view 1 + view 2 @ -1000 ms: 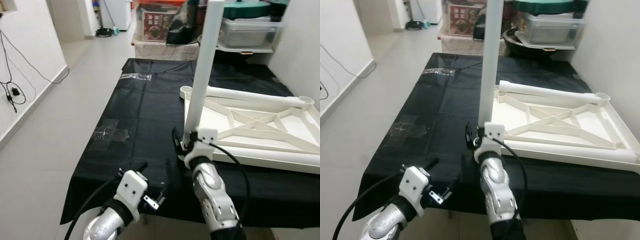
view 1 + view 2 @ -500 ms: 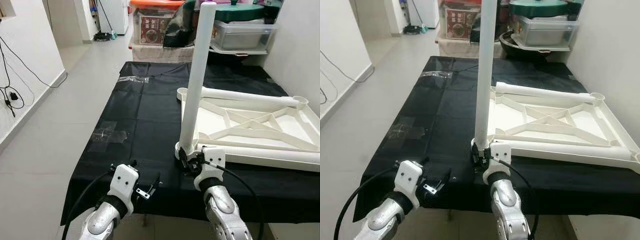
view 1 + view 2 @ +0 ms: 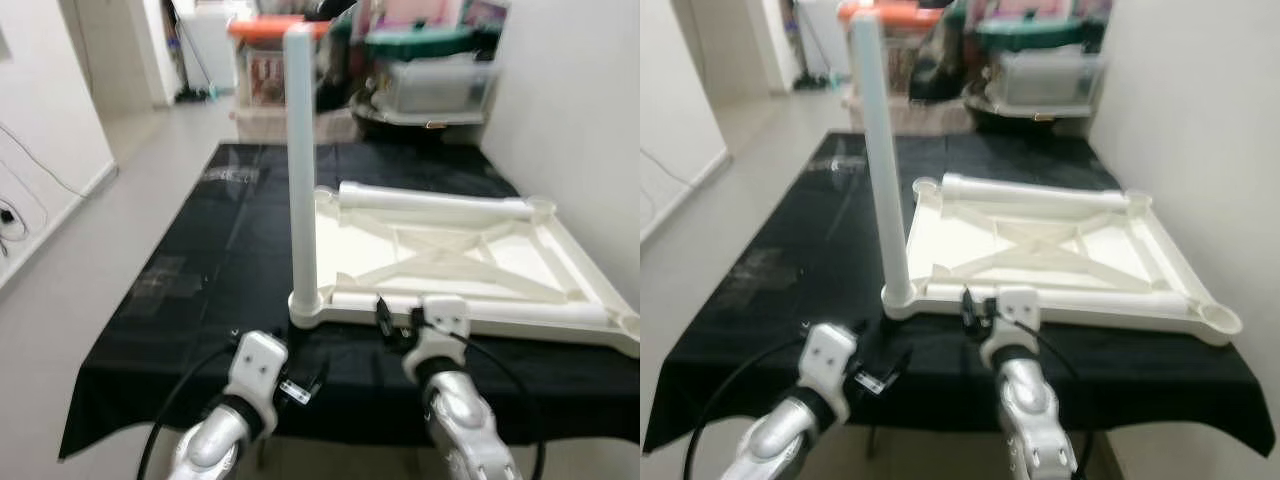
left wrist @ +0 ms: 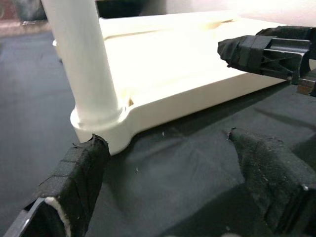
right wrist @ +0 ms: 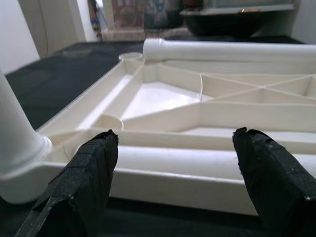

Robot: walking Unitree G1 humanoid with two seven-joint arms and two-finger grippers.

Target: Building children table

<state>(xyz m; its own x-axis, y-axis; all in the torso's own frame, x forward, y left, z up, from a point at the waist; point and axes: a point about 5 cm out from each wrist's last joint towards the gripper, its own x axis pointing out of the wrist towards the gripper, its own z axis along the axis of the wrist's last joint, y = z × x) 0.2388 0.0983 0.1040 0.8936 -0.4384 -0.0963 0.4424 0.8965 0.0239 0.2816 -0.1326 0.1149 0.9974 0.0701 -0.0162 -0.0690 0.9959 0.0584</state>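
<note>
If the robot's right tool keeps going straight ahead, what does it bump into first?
Most likely the loose white leg lying along the near edge of the upside-down tabletop. The right tool is open and points straight at it, though depth is hard to judge.

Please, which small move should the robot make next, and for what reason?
Probably move the open right claw further right along the loose white plastic leg tube lying along the near edge of the upturned white tabletop. One upright white leg is already seated in its corner socket, both claws are open, and the right one faces that tube.
</note>
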